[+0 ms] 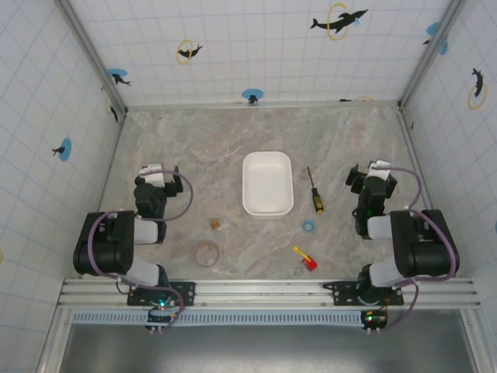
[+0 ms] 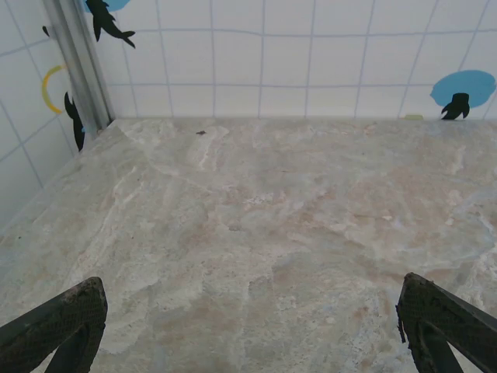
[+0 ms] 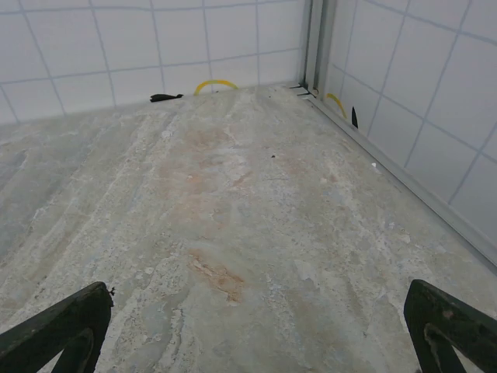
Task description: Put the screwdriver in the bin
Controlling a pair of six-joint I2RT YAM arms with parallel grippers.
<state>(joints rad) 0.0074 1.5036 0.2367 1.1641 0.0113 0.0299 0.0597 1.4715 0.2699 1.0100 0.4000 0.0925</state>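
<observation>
I see the screwdriver (image 1: 314, 191) lying flat on the table (image 1: 194, 148) just right of the white bin (image 1: 268, 186), apart from it, with my left gripper (image 2: 250, 311) and right gripper (image 3: 258, 311) both spread wide.

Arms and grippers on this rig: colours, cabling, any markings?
Left arm and right arm match: black joint housings, light grey links, a purple-grey cable looping along each. Left gripper and right gripper have white bodies and black fingers, rough-surfaced. Green LED at each base. No markings legible.
</observation>
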